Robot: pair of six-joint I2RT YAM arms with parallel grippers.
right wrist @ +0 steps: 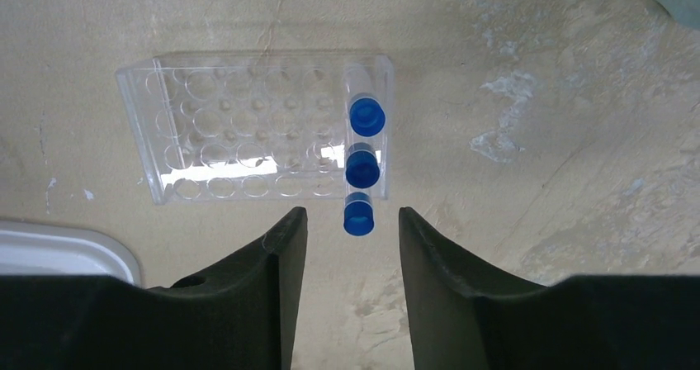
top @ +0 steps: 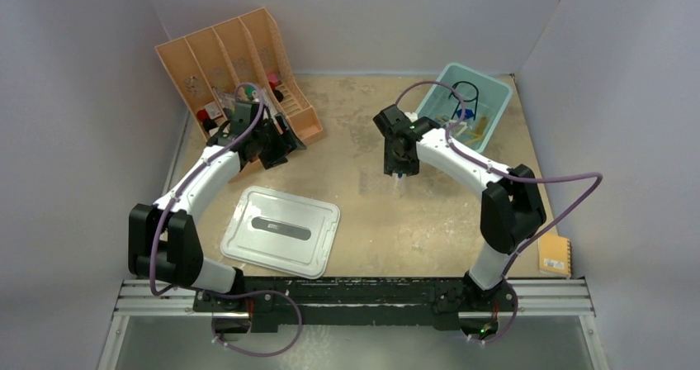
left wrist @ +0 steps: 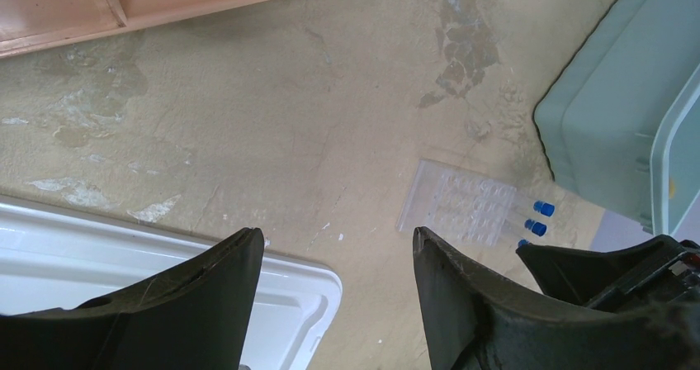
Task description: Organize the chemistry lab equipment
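Rack of tubes directly below the open right pincer

The right pincer [right wrist: 351, 221] hangs over the tabletop [right wrist: 536, 73] with its fingers partly spread and nothing in its grasp. The clear tube rack [right wrist: 239, 130] lies just ahead of it. Three blue-capped thin tubes [right wrist: 363, 165] sit in the column at the rack's right edge, and the nearest cap shows at the mouth of the gap, touching neither finger. The left pincer [left wrist: 337, 236] is spread wide and empty, above bare tabletop between the pale lid [left wrist: 82, 238] and the rack.
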